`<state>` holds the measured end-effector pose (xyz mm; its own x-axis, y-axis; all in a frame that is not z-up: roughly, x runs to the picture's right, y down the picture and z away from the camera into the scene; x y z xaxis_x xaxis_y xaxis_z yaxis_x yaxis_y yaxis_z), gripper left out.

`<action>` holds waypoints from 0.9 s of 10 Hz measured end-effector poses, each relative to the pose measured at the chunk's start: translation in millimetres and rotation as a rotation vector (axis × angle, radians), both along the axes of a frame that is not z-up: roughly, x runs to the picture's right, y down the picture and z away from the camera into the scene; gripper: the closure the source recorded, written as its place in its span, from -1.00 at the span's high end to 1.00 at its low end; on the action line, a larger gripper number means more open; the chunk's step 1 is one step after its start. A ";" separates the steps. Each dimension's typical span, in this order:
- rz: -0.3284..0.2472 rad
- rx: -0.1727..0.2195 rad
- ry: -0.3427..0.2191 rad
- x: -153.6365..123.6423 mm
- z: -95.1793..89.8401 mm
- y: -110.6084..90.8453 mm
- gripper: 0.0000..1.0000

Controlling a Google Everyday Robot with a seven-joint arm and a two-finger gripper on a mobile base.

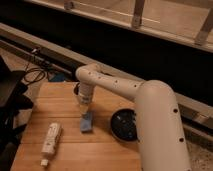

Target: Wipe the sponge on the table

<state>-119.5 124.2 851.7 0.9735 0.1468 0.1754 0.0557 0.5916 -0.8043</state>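
The blue sponge (87,122) lies flat near the middle of the wooden plank table (60,107). My gripper (85,108) points straight down just above the sponge's far end, at or very near its top edge. I cannot make out whether it touches the sponge. My white arm curves in from the right and hides the table's right side.
A black bowl (123,125) sits right of the sponge, partly behind my arm. A white bottle (51,141) lies on its side at the front left. Black cables (34,75) and dark equipment lie off the table's left edge. A dark wall runs behind.
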 end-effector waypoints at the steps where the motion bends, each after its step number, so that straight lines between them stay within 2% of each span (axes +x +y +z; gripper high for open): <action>1: 0.002 0.002 0.002 0.6 0.6 -1.6 -0.53; 9: 0.016 0.022 0.035 8.6 2.6 -10.4 -0.53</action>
